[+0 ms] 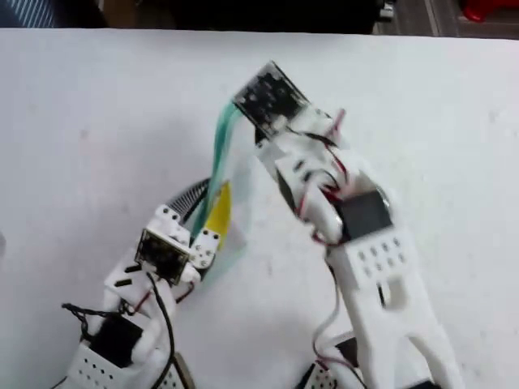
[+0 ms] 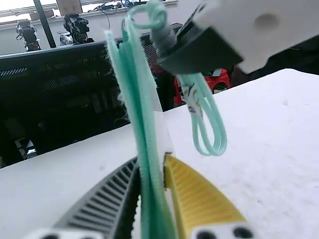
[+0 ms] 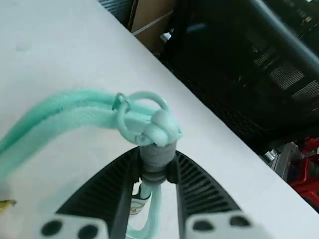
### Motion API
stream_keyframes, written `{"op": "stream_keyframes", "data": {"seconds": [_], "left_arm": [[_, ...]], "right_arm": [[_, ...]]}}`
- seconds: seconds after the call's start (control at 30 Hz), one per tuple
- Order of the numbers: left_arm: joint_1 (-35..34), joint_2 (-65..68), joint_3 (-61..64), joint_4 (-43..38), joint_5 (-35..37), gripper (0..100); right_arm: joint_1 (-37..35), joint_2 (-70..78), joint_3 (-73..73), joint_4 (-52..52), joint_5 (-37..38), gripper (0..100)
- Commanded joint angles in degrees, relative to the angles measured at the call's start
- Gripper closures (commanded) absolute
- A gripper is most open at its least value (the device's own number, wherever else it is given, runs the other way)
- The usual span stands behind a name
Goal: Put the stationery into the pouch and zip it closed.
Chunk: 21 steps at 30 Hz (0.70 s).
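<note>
The pouch [image 1: 233, 174] is translucent with a teal zipper edge [image 1: 217, 158] and hangs lifted above the white table between both arms. My left gripper [image 1: 207, 203] is shut on the pouch's lower end, with the zipper edge [image 2: 142, 149] pinched between its grey finger [image 2: 107, 199] and its yellow finger [image 2: 199, 199]. My right gripper [image 3: 155, 159] is shut on the grey zipper pull [image 3: 155, 157] at the pouch's far end. A teal ring [image 3: 144, 107] and a cord loop [image 2: 209, 127] hang from the pull. I cannot make out any stationery.
The white table [image 1: 97, 121] spreads around both arms. A black mesh barrier [image 2: 60, 99] stands past its far edge, with a red object [image 1: 491, 8] beyond it. The right arm's body [image 1: 373, 243] crosses the table's near right.
</note>
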Motion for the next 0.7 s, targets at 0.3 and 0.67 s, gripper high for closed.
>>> {"op": "stream_keyframes", "data": {"seconds": [0.3, 0.67], "left_arm": [[-0.22, 0.22, -16.62, 21.89, 6.42, 82], [-0.22, 0.22, -19.43, 25.14, 6.07, 86]], "right_arm": [[-11.91, -19.12, -2.46, 20.44, 11.16, 98.1], [-9.89, -19.74, -2.46, 26.24, 11.25, 98.1]]}}
